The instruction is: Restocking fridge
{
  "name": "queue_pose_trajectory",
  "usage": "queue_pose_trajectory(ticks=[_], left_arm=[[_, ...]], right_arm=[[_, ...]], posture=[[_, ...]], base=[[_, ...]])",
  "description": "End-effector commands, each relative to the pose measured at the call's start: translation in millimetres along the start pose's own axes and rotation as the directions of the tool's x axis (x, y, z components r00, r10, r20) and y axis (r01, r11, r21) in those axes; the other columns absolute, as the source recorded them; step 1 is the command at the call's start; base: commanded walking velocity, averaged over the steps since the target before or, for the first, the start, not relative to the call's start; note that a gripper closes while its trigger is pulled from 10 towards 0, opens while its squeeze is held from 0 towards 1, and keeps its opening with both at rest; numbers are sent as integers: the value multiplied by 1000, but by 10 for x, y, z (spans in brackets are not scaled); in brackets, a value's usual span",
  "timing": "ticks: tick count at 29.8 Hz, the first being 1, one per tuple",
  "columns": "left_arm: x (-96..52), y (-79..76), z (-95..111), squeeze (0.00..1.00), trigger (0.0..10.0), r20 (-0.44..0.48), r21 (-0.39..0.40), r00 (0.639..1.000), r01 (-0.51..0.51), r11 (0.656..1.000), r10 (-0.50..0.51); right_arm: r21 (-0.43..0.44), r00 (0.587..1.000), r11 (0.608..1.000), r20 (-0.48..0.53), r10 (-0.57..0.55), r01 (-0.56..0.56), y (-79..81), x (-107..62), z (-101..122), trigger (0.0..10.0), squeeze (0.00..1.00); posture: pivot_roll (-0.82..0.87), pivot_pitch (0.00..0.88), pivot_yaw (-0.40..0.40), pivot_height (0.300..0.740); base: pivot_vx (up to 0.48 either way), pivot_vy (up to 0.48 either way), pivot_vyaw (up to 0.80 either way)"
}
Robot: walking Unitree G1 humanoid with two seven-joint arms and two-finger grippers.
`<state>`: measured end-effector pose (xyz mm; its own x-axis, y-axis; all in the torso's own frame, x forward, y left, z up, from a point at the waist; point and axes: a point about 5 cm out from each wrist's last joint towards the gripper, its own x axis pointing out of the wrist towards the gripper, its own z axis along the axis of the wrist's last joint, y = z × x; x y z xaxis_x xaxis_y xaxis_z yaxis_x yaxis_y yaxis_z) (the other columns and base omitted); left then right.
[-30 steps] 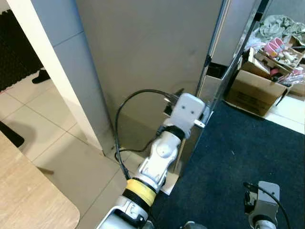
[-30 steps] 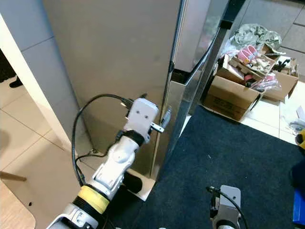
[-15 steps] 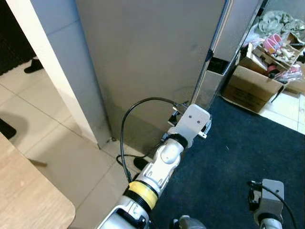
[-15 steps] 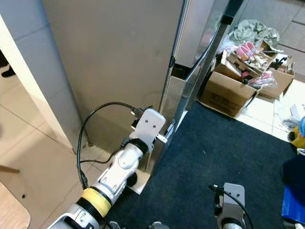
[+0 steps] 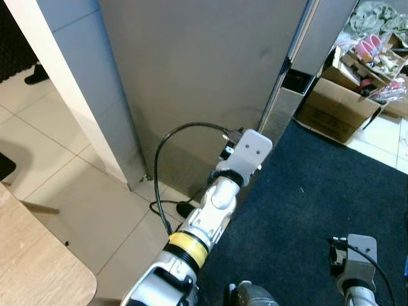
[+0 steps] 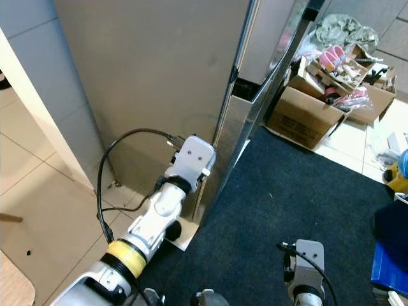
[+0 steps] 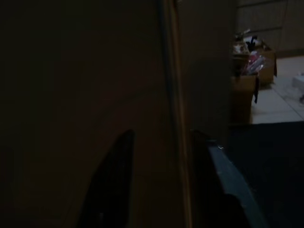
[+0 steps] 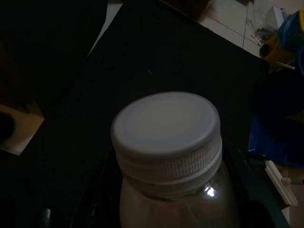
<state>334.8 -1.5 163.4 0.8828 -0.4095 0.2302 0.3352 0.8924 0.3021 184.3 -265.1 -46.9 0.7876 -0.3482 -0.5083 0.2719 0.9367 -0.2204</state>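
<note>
A tall grey fridge [image 5: 204, 64] stands before me with its door shut; I see its side panel and its steel front edge [image 6: 245, 111]. My left arm reaches to that front corner low down, its white wrist housing [image 5: 248, 150] against the edge. In the dark left wrist view my left gripper [image 7: 161, 137] is open, with a black finger [image 7: 114, 185] on either side of the fridge's edge [image 7: 175, 109]. My right gripper [image 8: 168, 199] hangs low at my right, shut on a bottle with a white screw cap [image 8: 166, 128]. Its wrist housing [image 6: 306, 261] shows over the carpet.
A dark blue carpet [image 5: 312, 191] lies in front of the fridge. An open cardboard box [image 6: 306, 118] of pink things stands beyond it. A white pillar [image 5: 70, 83] is left of the fridge, a wooden tabletop corner [image 5: 32, 268] at near left. A blue object [image 6: 389, 268] lies at right.
The whole picture has shifted as I move. My left wrist stays at the fridge's front corner, having dipped lower and then drawn in against the edge. The right arm hangs as before.
</note>
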Motion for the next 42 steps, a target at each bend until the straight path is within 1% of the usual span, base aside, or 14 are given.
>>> queue_pose_trajectory(ticks=[1, 4, 5, 7, 12, 13, 14, 15, 17, 24, 30, 33, 36, 42], left_arm=[[154, -306, 337, 0, 0, 85, -95, 995, 54, 994, -46], [202, -359, 363, 0, 0, 80, -131, 993, 92, 987, -82], [202, -359, 363, 0, 0, 80, -131, 993, 92, 987, -82], [245, -441, 385, 0, 0, 73, -139, 990, 133, 981, -124], [293, -509, 417, 0, 0, 66, -125, 985, 165, 978, -157], [308, -513, 433, 0, 3882, 67, -125, 985, 166, 978, -159], [308, -513, 433, 0, 3882, 67, -125, 985, 166, 978, -159], [320, -512, 443, 0, 10000, 67, -126, 985, 167, 978, -160], [333, -515, 457, 0, 10000, 72, -127, 984, 173, 977, -165], [346, -599, 510, 0, 10000, 96, -127, 973, 223, 967, -212], [359, -643, 528, 0, 10000, 95, -133, 971, 229, 964, -218], [373, -679, 548, 0, 10000, 90, -143, 974, 221, 965, -210], [378, -692, 553, 0, 10000, 85, -144, 975, 218, 965, -207], [409, -746, 587, 0, 10000, 71, -124, 976, 215, 969, -207]], right_arm=[[-1, 1000, 1000, 19, -8, 8, -39, -18, 1, 10000, 0], [-2, 1000, 1000, 25, -15, 15, -63, -15, 19, 10000, 0], [-2, 1000, 1000, 25, -15, 15, -63, -15, 19, 10000, 0], [-2, 999, 1000, 28, -22, 22, -80, -10, 29, 10000, 0], [-2, 999, 1000, 33, -29, 29, -99, -12, 36, 10000, 0], [-2, 999, 1000, 35, -30, 30, -101, -17, 34, 10000, 0], [-2, 999, 1000, 35, -30, 30, -101, -17, 34, 10000, 0], [-3, 999, 1000, 37, -31, 31, -101, -22, 31, 10000, 0], [-5, 999, 1000, 39, -31, 31, -99, -27, 30, 10000, 0], [-5, 998, 999, 55, -36, 36, -118, -7, 87, 10000, 0], [-8, 997, 999, 60, -40, 41, -143, -14, 90, 10000, 0], [-11, 997, 999, 62, -50, 51, -189, -34, 77, 10000, 0], [-12, 997, 999, 61, -53, 53, -203, -41, 69, 10000, 0], [-15, 997, 998, 61, -57, 58, -219, -60, 53, 10000, 0]], posture=[[-161, 213, -120, 740], [-170, 216, -117, 740], [-170, 216, -117, 740], [-178, 226, -115, 740], [-188, 240, -115, 740], [-196, 253, -112, 740], [-196, 253, -112, 740], [-203, 260, -111, 740], [-212, 269, -109, 740], [-226, 289, -107, 740], [-240, 294, -111, 740], [-257, 295, -113, 740], [-265, 295, -115, 740], [-273, 296, -113, 740]], base=[[0, 0, 0], [0, 0, 0], [0, 0, 0], [0, 0, 0], [0, 0, 0], [0, 0, 0], [0, 0, 0], [0, 0, 0], [0, 0, 0], [0, 0, 0], [0, 0, 0], [0, 0, 0], [0, 0, 0], [0, 0, 0]])
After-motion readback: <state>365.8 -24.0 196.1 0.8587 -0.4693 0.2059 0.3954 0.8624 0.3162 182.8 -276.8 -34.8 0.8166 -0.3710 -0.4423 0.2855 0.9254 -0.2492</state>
